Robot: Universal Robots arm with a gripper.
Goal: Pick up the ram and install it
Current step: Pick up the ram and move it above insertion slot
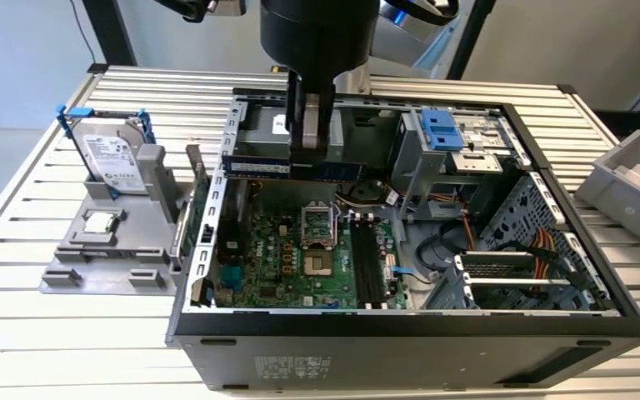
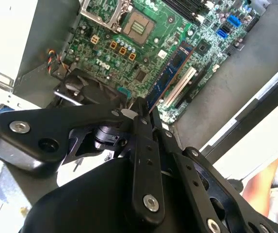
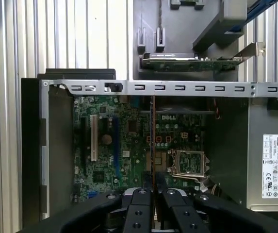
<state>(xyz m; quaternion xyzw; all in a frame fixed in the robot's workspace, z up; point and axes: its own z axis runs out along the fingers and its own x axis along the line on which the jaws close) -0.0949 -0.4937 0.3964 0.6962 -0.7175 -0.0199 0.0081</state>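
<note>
I find the end effector [image 1: 307,154] clamped on the ram [image 1: 256,167], held level above the open case [image 1: 409,350]. Its fingers hide the ram's middle. In the first wrist view the ram [image 3: 152,136] is a thin edge-on line.

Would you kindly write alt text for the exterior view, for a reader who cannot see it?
The gripper holds the ram level above the motherboard of an open computer case on a slatted table. At the exterior view's left, a hard drive stands on a grey holder.
</note>
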